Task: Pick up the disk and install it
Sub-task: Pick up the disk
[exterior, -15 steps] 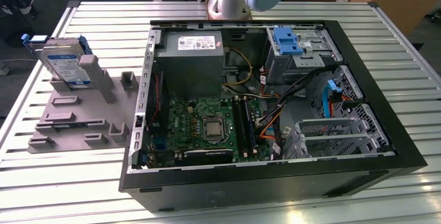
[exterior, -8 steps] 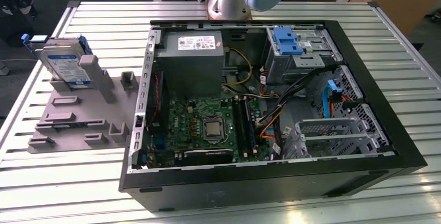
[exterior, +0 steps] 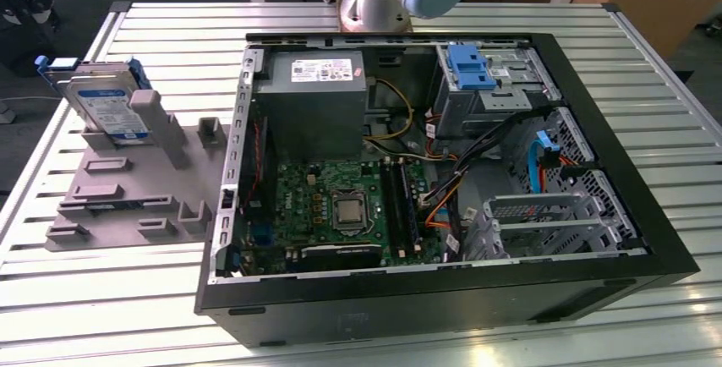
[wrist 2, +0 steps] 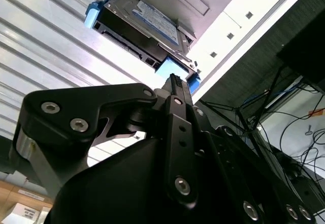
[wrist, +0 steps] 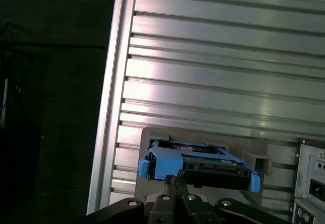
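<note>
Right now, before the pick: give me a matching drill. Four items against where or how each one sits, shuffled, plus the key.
Items
1. disk
2. power supply
3. blue bracket
4. gripper

States
A. at the drive bay in the far corner of the computer case, on the exterior view's right
B. shut, holding nothing
C. standing tilted on the grey stand, outside the case
D. inside the case, next to the circuit board, with a white sticker on top

Pairs: 1-C, 2-D, 3-A, 4-B
</note>
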Tool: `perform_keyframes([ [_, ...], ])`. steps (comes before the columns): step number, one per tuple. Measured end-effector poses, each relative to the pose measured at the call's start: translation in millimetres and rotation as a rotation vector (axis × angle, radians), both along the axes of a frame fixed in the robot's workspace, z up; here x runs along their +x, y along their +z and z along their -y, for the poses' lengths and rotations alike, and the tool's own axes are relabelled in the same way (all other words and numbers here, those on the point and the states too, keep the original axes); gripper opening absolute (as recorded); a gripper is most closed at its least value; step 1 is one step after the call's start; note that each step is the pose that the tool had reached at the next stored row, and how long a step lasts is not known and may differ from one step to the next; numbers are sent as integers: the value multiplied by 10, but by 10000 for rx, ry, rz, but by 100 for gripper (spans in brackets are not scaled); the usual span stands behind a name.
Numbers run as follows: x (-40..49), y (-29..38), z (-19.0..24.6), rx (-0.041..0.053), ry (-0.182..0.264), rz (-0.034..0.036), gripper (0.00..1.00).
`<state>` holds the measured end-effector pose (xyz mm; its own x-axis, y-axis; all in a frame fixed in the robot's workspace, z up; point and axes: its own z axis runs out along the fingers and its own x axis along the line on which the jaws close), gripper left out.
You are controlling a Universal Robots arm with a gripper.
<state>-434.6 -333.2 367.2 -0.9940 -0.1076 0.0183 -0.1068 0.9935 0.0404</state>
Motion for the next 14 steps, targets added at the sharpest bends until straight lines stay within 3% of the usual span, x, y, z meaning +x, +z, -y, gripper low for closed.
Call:
perform_keyframes([
  [10,0,0,0,0,82,0,11],
  [14,0,0,0,0,442,0,11],
])
